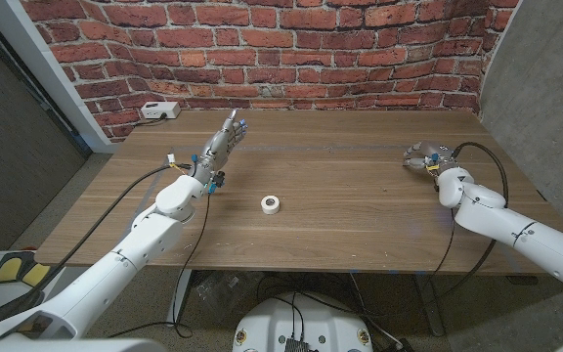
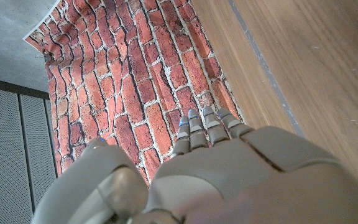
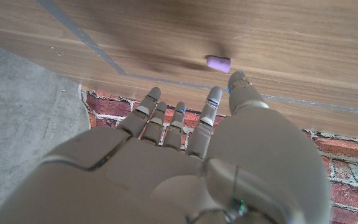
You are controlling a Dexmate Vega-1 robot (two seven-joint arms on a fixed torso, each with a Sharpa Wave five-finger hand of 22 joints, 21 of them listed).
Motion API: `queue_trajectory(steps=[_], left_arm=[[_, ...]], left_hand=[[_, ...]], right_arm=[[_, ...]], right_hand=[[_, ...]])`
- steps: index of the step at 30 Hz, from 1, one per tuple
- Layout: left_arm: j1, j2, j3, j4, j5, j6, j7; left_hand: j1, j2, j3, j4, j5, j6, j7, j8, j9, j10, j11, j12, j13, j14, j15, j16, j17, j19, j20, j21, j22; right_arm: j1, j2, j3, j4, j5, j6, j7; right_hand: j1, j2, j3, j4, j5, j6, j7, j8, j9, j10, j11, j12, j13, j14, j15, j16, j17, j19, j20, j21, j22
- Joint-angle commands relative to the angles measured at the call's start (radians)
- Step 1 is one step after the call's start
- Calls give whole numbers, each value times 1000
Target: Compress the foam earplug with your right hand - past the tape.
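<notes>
Foam earplug [image 3: 218, 63], small and purple, is seen lying on the wooden table [image 1: 360, 220] in the right wrist view, just beyond the fingertips [image 3: 239, 80] of the right hand [image 1: 425, 157] and untouched by them. That hand is held over the table's far right part, its fingers slightly apart and gripping nothing. The left hand [image 1: 222, 143] is raised at the far left, fingers extended close together, empty. A white tape roll [image 1: 271, 204] lies near the middle. A white power strip [image 1: 160, 110] rests at the far left edge by the brick wall [image 1: 291, 49].
</notes>
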Motion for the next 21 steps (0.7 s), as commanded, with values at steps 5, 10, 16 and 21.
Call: queue_trajectory(steps=[5,10,16,21], left_arm=[[3,-3,-3,-3,-2,-2,6],[-2,-4,-2,1,-1,-1,4],[-7,-6,0,5,-1,-1,3],[-9,-7,1,6,-1,2,2]], left_hand=[[4,4,-4,2,-4,10,1,-5,2,11,-5,-5,2,12,1,-3,4,9,1,-7,3],[5,5,-5,2,-4,11,1,-5,2,13,-2,-6,2,12,1,-4,4,9,3,-8,3],[5,6,-6,2,-5,13,0,-6,2,13,0,-7,2,12,1,-5,4,10,2,-10,4],[6,7,-6,2,-5,14,0,-7,2,13,-2,-8,2,12,2,-6,5,10,2,-12,4]], right_arm=[[18,12,-16,34,4,6,-10],[22,17,-21,45,5,5,-12],[25,24,-33,63,-7,12,-31],[28,30,-39,77,-12,18,-39]], right_hand=[[39,5,11,-4,8,22,-5,4,2,16,-10,6,2,15,-13,6,3,18,-46,-3,3],[48,6,11,-4,9,28,-6,4,2,20,-10,7,2,20,-15,7,3,23,-47,-2,3],[62,8,12,-4,9,38,-8,5,2,31,-13,11,2,27,-18,9,3,29,-50,-2,3],[74,10,13,-3,9,47,-9,5,2,39,-16,14,2,33,-22,10,4,37,-54,-2,3]])
